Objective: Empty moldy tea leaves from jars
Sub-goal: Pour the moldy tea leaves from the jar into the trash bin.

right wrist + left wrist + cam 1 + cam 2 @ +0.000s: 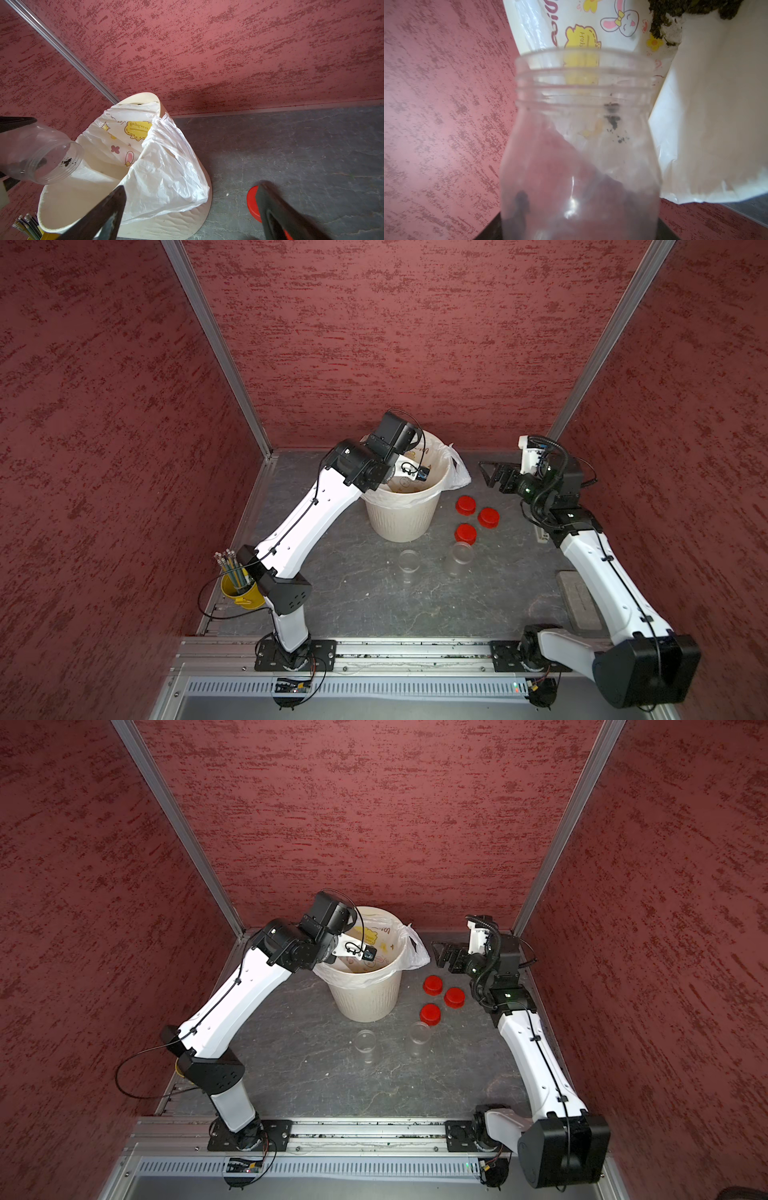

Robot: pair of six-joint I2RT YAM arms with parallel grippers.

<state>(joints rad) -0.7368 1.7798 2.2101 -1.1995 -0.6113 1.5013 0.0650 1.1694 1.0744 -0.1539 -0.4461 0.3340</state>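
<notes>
Jars (409,562) (461,556) (39,153), all three capless, are at the bin (401,522) with its bag (457,475). My right gripper (487,475) hangs right of the bin, jaws spread, empty. My left gripper (12,152) pinches one jar, tipped mouth-first over the bin. Two jars stand upright in front of the bin, looking empty. Three caps (466,504) (488,517) (465,533) lie right of the bin. Leaves (658,18) heap inside the bin; crumbs (612,120) cling inside my held jar.

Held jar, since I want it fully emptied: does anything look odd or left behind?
Yes: dark tea leaf crumbs cling inside the neck of the tilted jar over the bin, so it isn't quite empty. A dark patch near its base is unclear.
</notes>
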